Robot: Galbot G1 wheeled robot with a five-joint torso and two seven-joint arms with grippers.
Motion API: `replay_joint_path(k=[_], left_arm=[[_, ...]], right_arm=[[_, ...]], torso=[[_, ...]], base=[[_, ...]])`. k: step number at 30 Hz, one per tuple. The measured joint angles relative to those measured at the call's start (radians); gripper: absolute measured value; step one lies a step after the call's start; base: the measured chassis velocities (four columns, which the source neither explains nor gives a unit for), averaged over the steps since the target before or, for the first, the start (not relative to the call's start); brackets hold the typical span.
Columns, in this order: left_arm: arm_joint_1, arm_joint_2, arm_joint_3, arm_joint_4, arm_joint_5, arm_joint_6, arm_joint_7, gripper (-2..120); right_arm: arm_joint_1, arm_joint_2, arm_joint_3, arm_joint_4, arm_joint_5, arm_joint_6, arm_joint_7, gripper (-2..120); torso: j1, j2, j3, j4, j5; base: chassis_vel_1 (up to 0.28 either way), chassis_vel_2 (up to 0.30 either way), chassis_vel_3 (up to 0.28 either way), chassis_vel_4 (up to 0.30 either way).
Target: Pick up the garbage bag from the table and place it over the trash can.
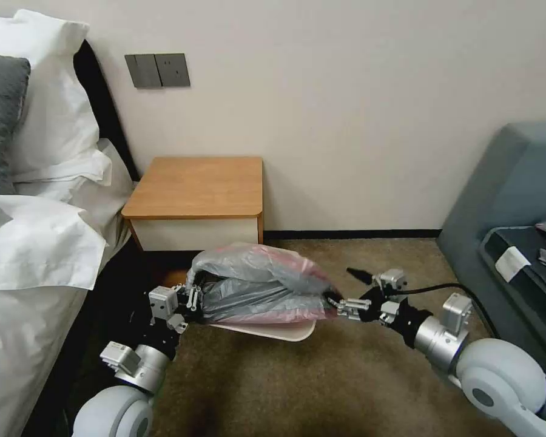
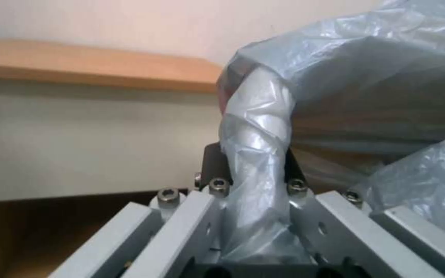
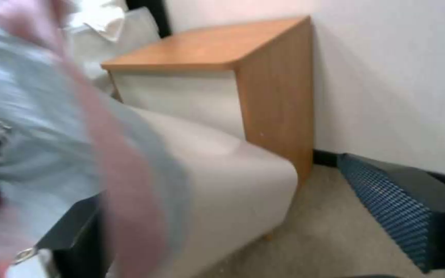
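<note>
The grey garbage bag (image 1: 258, 285) with its pinkish-red rim is stretched between my two grippers over the cream trash can (image 1: 273, 331), whose near rim shows below it. My left gripper (image 1: 191, 298) is shut on the bag's left edge; the left wrist view has a twisted strand of the garbage bag (image 2: 256, 162) pinched between the fingers (image 2: 297, 181). My right gripper (image 1: 333, 304) is open at the bag's right edge. In the right wrist view the garbage bag (image 3: 78, 154) hangs over the trash can (image 3: 233, 181). The table (image 1: 200, 185) stands behind, its top bare.
A bed with white sheets and pillows (image 1: 36, 230) lies close on the left. A grey-blue chair (image 1: 515, 212) stands at the right. The wall (image 1: 346, 91) is behind the table, and brown carpet (image 1: 321, 382) stretches in front of the can.
</note>
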Motion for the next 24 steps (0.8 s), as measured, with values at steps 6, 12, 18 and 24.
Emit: replay_joint_path(k=[6, 12, 18, 24], left_arm=[[0.001, 0.012, 0.010, 0.002, 0.016, 0.015, -0.001, 3], [0.017, 0.034, 0.006, 0.001, 0.029, 0.009, 0.021, 3], [0.024, 0.041, -0.003, 0.002, 0.018, -0.023, 0.057, 3], [0.017, 0.039, -0.011, -0.027, -0.124, -0.041, 0.102, 3]], right_arm=[[0.003, 0.007, -0.008, 0.005, -0.024, 0.035, -0.048, 100], [0.023, 0.017, -0.008, -0.009, 0.016, 0.043, -0.035, 100], [0.019, 0.037, -0.003, -0.030, 0.031, 0.038, -0.001, 100], [0.003, 0.055, -0.003, -0.048, 0.025, 0.033, 0.019, 100]], torso=[[0.000, 0.000, 0.000, -0.0002, 0.0000], [0.000, 0.000, 0.000, 0.0000, 0.0000], [0.000, 0.000, 0.000, 0.0000, 0.0000], [0.000, 0.000, 0.000, -0.0002, 0.0001]], base=[[0.000, 0.000, 0.000, 0.000], [0.000, 0.000, 0.000, 0.000], [0.000, 0.000, 0.000, 0.000], [0.000, 0.000, 0.000, 0.000]])
